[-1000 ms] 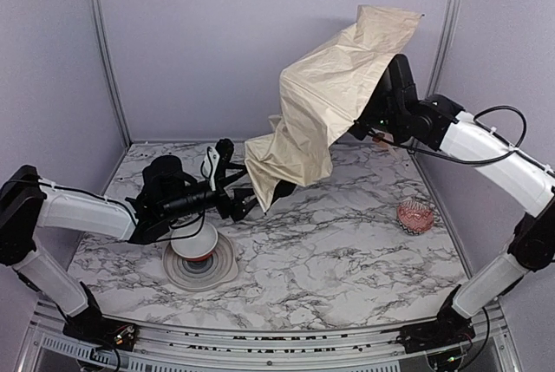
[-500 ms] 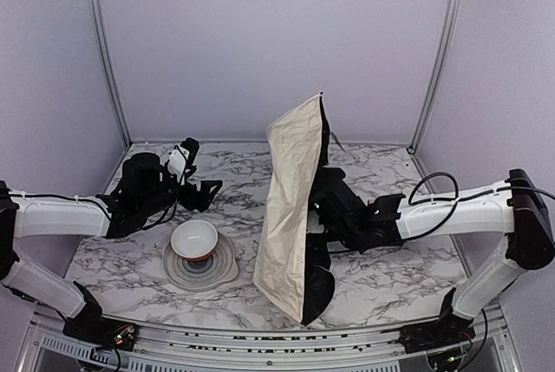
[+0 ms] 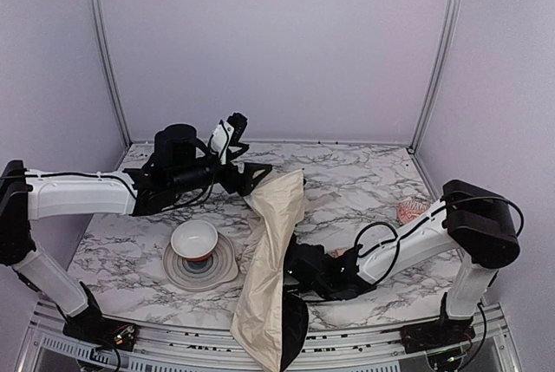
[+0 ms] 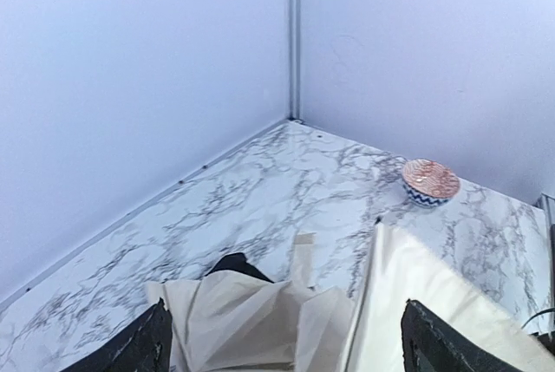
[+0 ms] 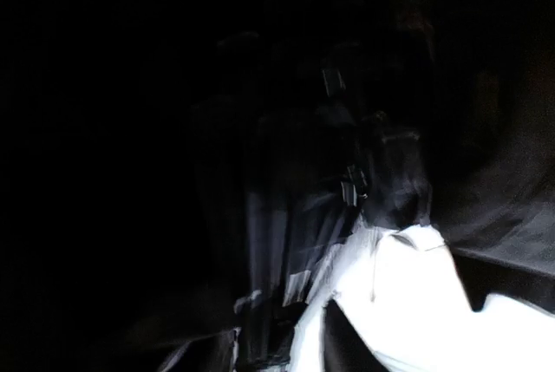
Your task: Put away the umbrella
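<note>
Top external: umbrella (image 3: pixel 270 251) sags limp just below left end effector (image 3: pixel 249 177), whose fingers stand apart. Right end effector (image 3: pixel 302 270) sits under the canopy; I cannot tell its state. Fabric soft, light; I judge the shaft the firmest hold.

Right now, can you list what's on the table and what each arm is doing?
umbrella: cream, crumpled across the middle of the table
left gripper: open, fingers either side of the umbrella's far end
right gripper: tucked against the umbrella, jaws hidden
white bowl: on a grey plate, left of the umbrella
red bowl: right side, alone
</note>
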Action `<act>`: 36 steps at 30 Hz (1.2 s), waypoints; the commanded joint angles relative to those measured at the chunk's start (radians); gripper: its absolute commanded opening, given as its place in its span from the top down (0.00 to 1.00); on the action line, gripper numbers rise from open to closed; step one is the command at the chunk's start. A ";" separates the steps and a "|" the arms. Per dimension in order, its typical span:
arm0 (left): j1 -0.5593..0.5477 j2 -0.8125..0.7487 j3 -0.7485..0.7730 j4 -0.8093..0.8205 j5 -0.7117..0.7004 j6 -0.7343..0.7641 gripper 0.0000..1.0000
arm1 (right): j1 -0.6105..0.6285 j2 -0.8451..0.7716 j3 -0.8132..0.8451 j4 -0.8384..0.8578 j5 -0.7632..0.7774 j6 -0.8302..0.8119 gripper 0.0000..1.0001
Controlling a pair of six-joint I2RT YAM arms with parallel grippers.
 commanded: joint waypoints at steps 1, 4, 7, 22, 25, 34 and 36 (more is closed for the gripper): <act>-0.067 0.097 0.047 -0.016 0.051 0.067 0.08 | 0.035 0.044 0.012 0.086 0.052 0.069 0.02; -0.068 0.160 0.059 -0.038 0.053 0.052 0.11 | 0.065 0.017 -0.013 0.055 0.067 0.086 0.00; -0.069 0.191 0.043 -0.038 0.116 0.052 0.21 | 0.110 -0.035 -0.062 0.054 0.113 0.072 0.00; -0.200 0.098 -0.189 -0.045 0.153 0.246 0.87 | 0.045 -0.728 -0.027 -0.332 -0.490 0.336 0.03; -0.221 0.098 -0.206 -0.047 0.138 0.250 0.84 | -0.078 -0.881 -0.082 -0.149 -0.541 0.375 0.00; -0.254 0.034 -0.274 -0.086 0.088 0.256 0.76 | -0.595 -0.526 0.181 -0.343 -0.631 0.671 0.02; -0.254 0.028 -0.283 -0.097 0.056 0.260 0.75 | -0.605 -0.447 0.210 -0.393 -0.686 0.664 0.06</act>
